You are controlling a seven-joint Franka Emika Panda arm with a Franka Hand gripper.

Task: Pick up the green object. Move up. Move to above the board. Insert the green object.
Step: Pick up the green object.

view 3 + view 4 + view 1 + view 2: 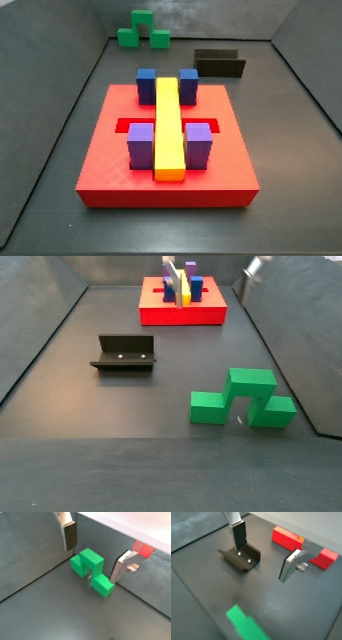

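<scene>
The green object (90,568) is an arch-shaped piece of joined cubes lying on the dark floor. It shows in both side views (140,30) (243,396), and as a blurred green shape in a wrist view (244,624). My gripper (93,554) is open and empty above it, with one finger to each side and neither touching. The gripper also shows in the other wrist view (266,551). The red board (120,170) carries blue, purple and yellow pieces, and stands far from the green object (187,313).
The dark fixture (218,62) stands on the floor between the board and the green object, and also shows in a side view (123,353) and a wrist view (241,558). Grey walls enclose the floor. A grey part at a side view's upper edge (251,266) may be a fingertip.
</scene>
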